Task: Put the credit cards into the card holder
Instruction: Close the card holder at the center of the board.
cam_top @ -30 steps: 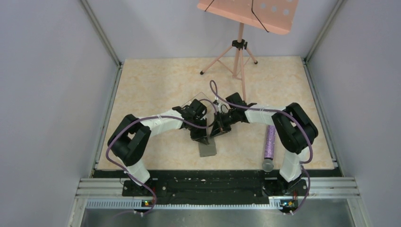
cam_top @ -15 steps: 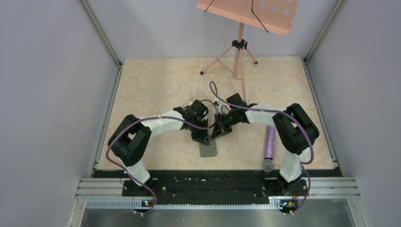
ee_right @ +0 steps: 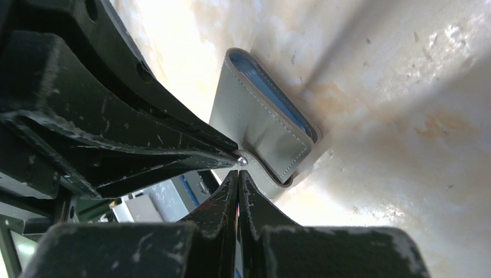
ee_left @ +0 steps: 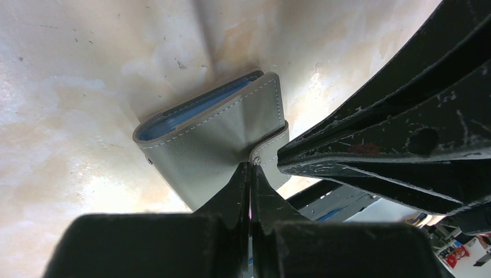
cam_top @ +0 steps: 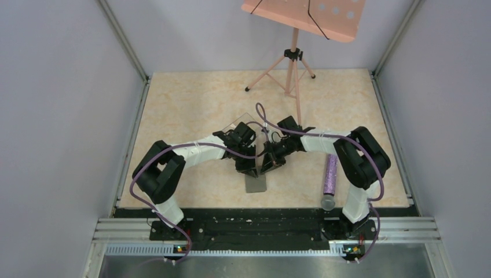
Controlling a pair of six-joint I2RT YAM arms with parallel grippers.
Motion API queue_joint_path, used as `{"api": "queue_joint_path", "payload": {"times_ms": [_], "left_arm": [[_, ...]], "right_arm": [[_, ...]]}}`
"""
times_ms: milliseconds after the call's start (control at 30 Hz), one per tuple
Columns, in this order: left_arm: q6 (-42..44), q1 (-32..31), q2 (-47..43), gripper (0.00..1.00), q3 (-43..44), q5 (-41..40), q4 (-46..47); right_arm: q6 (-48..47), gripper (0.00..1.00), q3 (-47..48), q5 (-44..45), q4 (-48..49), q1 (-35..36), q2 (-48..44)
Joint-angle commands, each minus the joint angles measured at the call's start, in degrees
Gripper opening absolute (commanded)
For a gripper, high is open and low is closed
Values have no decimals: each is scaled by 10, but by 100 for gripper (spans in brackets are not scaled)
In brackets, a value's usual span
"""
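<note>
The card holder [cam_top: 255, 183] is a grey stitched wallet lying folded shut on the table, also seen in the left wrist view [ee_left: 214, 136] and the right wrist view [ee_right: 263, 124]. My left gripper [cam_top: 249, 172] [ee_left: 250, 168] is shut, with its tips at the holder's snap tab [ee_left: 272, 152]. The right gripper [cam_top: 264, 169] [ee_right: 237, 172] is shut too, meeting the same tab from the other side beside the metal stud [ee_right: 241, 161]. Neither clamps anything. The credit cards are hidden; a blue strip [ee_left: 191, 113] shows in the fold's mouth, and I cannot tell whether it is a card.
A clear plastic box [cam_top: 246, 120] stands just behind the left gripper. A purple tube [cam_top: 330, 174] with a grey cap lies by the right arm. A pink music stand's tripod [cam_top: 292, 72] stands at the back of the table.
The right gripper has barely moved, its tips still meeting the left gripper over the card holder. The left arm has barely moved.
</note>
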Motion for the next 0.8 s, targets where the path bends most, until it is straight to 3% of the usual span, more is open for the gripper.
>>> {"api": "queue_joint_path", "payload": {"times_ms": [0,300,467,533,600,767], "left_arm": [[-2,-7,6,0,18,8,3],[5,-11,20,1,25,-6,-18],[0,-11,5,22,22,-18,-22],[-6,-11,-5,24,15,-17,-14],[-13,-11,-12,22,8,-13,-5],[-18,-10,-11,3,1,0,8]], "right_arm": [[-26,0,-5,6,-17,2,-10],[-30,0,-12,5,-16,4,29],[-37,0,-13,33,-35,6,40],[-38,0,-13,42,-41,5,39],[-38,0,-14,46,-44,6,38],[-36,0,-17,51,-45,6,34]]}}
